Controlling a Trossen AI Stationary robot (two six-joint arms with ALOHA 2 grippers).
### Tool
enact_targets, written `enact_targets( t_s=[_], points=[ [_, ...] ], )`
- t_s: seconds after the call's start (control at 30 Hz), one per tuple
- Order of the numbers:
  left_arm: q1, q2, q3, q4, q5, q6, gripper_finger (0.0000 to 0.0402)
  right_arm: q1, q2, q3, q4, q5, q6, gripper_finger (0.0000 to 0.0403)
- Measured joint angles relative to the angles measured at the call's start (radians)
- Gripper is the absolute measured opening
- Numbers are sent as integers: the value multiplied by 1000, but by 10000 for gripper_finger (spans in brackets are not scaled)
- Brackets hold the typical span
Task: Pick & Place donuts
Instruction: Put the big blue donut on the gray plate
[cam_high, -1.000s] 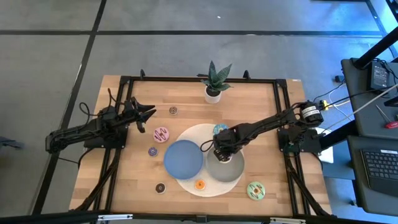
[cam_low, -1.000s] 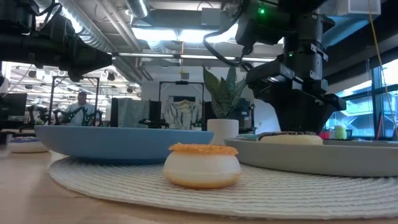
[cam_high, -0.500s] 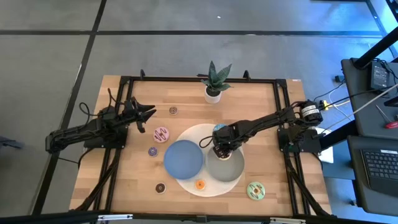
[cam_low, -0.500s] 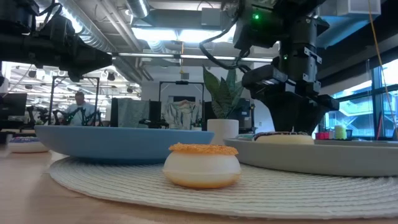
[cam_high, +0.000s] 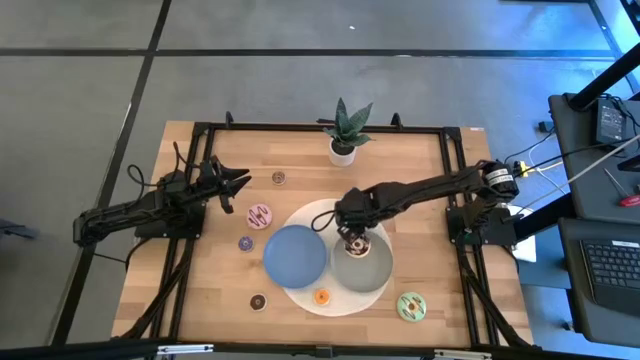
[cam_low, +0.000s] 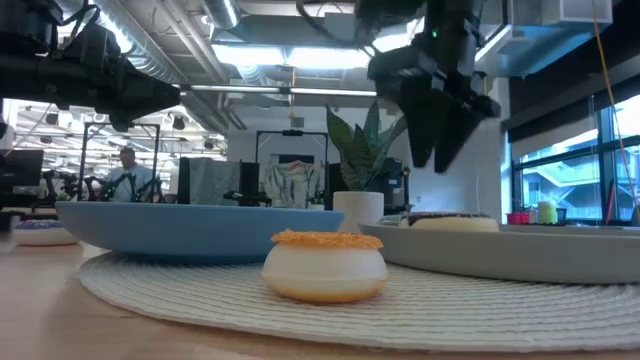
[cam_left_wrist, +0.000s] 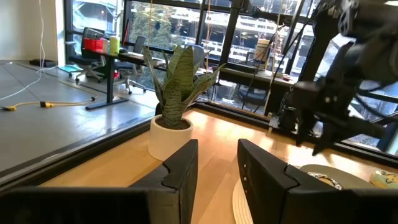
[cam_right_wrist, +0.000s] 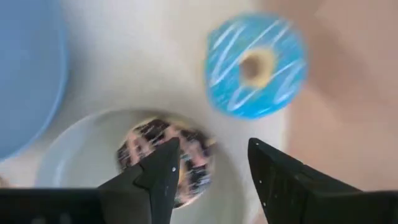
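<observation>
My right gripper (cam_right_wrist: 214, 171) hangs open above the far rim of the grey plate (cam_high: 375, 272), clear of everything; in the low view it (cam_low: 438, 140) points down. Below it a brown sprinkled donut (cam_right_wrist: 165, 158) lies flat in the grey plate, and a blue donut (cam_right_wrist: 255, 65) lies on the white mat just beyond. A pink donut (cam_high: 259, 215), a purple mini (cam_high: 245, 243), two brown minis (cam_high: 279, 178) (cam_high: 258, 301) and a green donut (cam_high: 411, 306) rest on the wood. An orange mini (cam_high: 321, 296) sits on the mat. My left gripper (cam_high: 235, 185) waits open at the table's left.
A blue plate (cam_high: 295, 253) lies on the round white mat (cam_high: 305, 222) beside the grey plate. A potted plant (cam_high: 343, 135) stands at the far edge. A black frame (cam_high: 200, 130) borders the table. Bare wood shows at the right (cam_high: 425, 240).
My right gripper has risen from the grey plate and moved a little toward the table's far-left. The brown sprinkled donut has stayed lying in the grey plate.
</observation>
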Motion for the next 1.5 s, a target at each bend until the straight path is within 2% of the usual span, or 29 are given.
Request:
enact_targets(
  t_s=[0.13,0.2,0.33,0.63,0.83,1.13,1.27,1.37,1.5],
  points=[
    [0,0,0,0,0,0,111,-12,0,48,-9,95,-87,191],
    [0,0,0,0,0,0,111,-27,0,47,-8,120,-54,191],
    [0,0,0,0,0,0,109,-90,-1,-15,-18,103,66,191],
    [0,0,0,0,0,-1,110,-170,0,-167,122,37,41,191],
    [0,0,0,-1,0,-1,110,-175,0,-197,210,14,38,191],
    [0,0,0,-3,0,0,108,-182,0,-281,274,60,43,191],
    [0,0,0,-3,0,0,111,-183,-1,-316,348,42,45,190],
    [0,0,0,-3,0,0,111,-183,-1,-319,376,24,46,181],
    [0,0,0,-3,-1,0,108,-183,-1,-319,375,21,42,145]
  ],
)
